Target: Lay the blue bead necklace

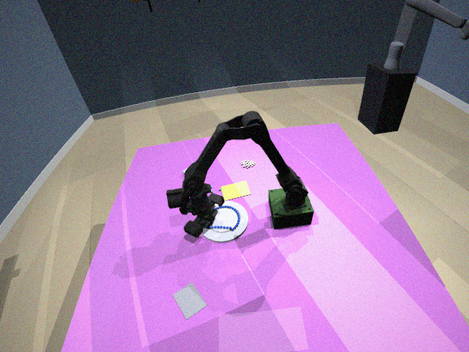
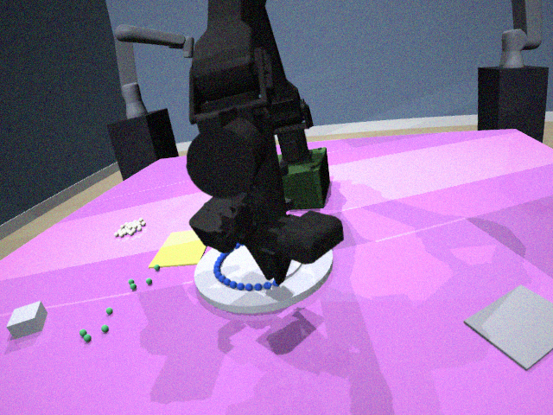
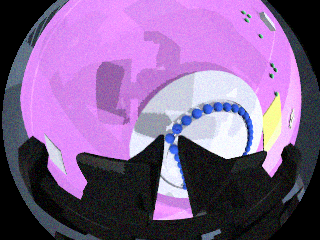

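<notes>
The blue bead necklace [image 1: 239, 218] [image 2: 249, 287] [image 3: 218, 107] lies on the round white bead board [image 1: 222, 239] [image 2: 250, 306] [image 3: 220, 80]. In the wrist view its far stretch curves close along the groove. From the sharp bend at my fingertips, another stretch runs inside the groove line, which shows bare at lower left. My gripper [image 2: 274, 280] [image 3: 171, 139] is low over the board, fingers narrowly apart. A bead at the bend shows between the tips, with a gap still visible beside it. The fingers hide part of the necklace.
A yellow square [image 1: 235, 190] [image 2: 181, 250] [image 3: 271, 122] lies beside the board, with white beads [image 1: 248, 163] [image 2: 130, 227] beyond it. Scattered green beads [image 2: 109, 310] lie near a white block [image 2: 28, 319]. A grey square [image 1: 189, 301] [image 2: 513, 326] lies apart. The arm stands on a green box [image 1: 291, 218].
</notes>
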Robot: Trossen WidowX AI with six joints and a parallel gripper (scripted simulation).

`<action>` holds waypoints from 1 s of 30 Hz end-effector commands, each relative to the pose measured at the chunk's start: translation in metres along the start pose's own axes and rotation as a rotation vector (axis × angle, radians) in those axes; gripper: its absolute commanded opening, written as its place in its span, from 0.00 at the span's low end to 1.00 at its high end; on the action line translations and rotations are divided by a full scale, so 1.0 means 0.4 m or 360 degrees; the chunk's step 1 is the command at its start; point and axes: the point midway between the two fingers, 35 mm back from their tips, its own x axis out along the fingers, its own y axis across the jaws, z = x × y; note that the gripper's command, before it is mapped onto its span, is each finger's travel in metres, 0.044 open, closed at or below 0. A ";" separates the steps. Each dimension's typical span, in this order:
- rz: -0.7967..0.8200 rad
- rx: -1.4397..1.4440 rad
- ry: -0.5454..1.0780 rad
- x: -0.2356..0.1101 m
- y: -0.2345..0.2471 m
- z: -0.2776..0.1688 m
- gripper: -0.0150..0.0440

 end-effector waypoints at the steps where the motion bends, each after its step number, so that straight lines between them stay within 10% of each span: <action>1: 0.0001 0.0000 -0.0002 -0.001 0.000 0.001 0.25; 30: -0.0003 0.0001 0.0000 -0.010 -0.001 0.000 0.25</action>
